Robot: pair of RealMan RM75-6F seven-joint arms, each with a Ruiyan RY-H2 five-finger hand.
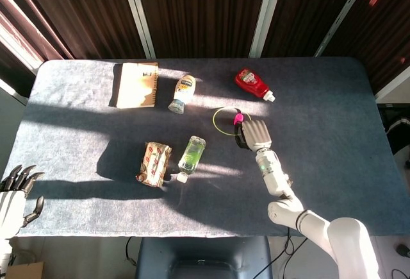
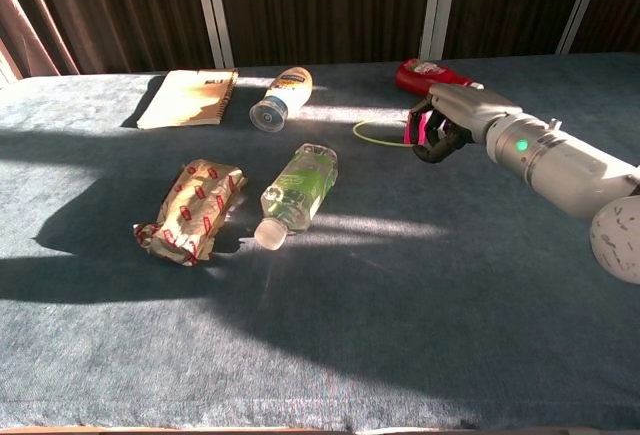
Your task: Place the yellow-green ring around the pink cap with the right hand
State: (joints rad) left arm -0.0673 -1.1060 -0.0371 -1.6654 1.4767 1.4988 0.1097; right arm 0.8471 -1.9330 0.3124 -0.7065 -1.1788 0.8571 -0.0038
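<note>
Table, grey-blue felt top, part sunlit and part in shadow, bearing all items. Right arm, white, entering from 5 o'clock in the head view, reaching toward table centre. Notebook, tan, spiral-bound, lying flat at 11 o'clock. Snack packet, cream with red print, lying at 8 o'clock of centre, just beside the clear bottle. Clear bottle, greenish liquid, white cap, on its side, cap pointing toward the near edge. Sauce bottle, white, on its side, just right of the notebook. Ketchup bottle, red with white nozzle, on its side at 1 o'clock. Right hand, fingers curled in, pinching the rim of the yellow-green ring; ring held low and nearly level, extending toward 10 o'clock from the hand. Left hand, at the 8 o'clock corner off the table edge, fingers apart, holding nothing. Pink cap, upright, touching or just beside the right fingertips, at the ring's 3 o'clock rim; whether it stands inside the ring cannot be told.
</note>
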